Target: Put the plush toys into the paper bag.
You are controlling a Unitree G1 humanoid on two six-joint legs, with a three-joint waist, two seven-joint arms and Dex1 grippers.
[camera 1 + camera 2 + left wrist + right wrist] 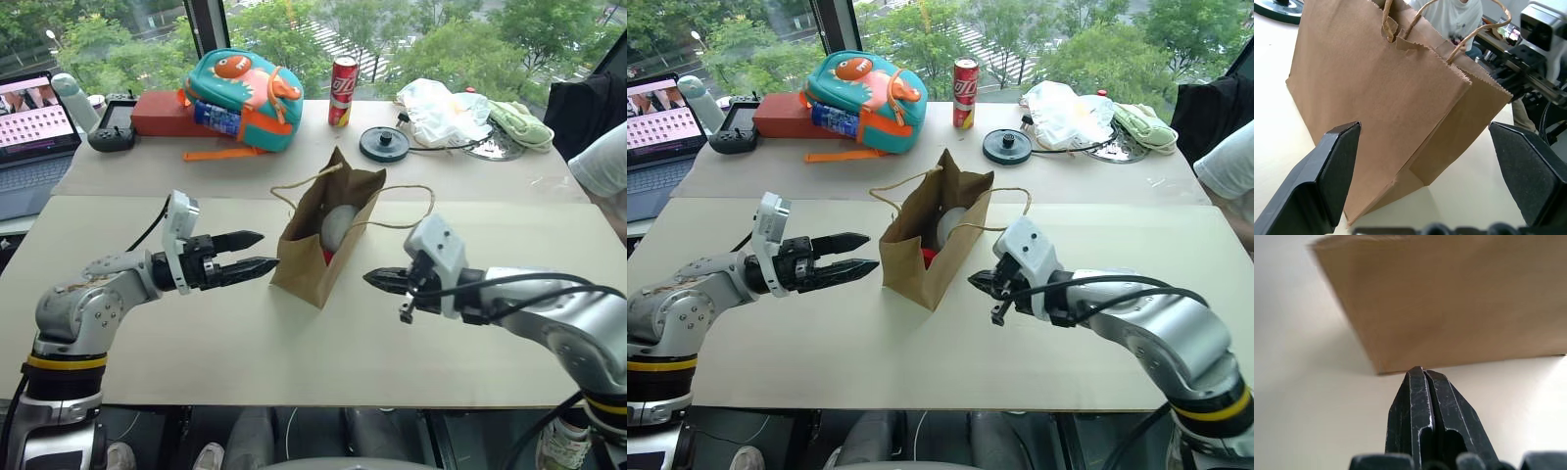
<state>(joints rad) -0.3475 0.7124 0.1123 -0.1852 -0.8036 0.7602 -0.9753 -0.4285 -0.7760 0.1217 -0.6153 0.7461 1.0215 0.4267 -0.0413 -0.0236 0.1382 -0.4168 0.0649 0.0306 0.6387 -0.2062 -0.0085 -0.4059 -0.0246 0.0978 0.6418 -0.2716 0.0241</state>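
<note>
Left eye view: both plush toys (335,231) are seen inside the upright paper bag (318,250), flanked at 9 o'clock by the spread left end effector (257,252) and at 3 o'clock by the empty, pressed-together right end effector (375,279), the task apparently complete.

Brown paper bag (313,257) upright mid-table; grey-white plush (337,227) & red plush (328,258) inside.

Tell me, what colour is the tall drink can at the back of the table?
The tall drink can is red with white lettering, clearest in the left eye view.

Plush toys (336,231) mostly hidden inside paper bag (312,262).
</note>
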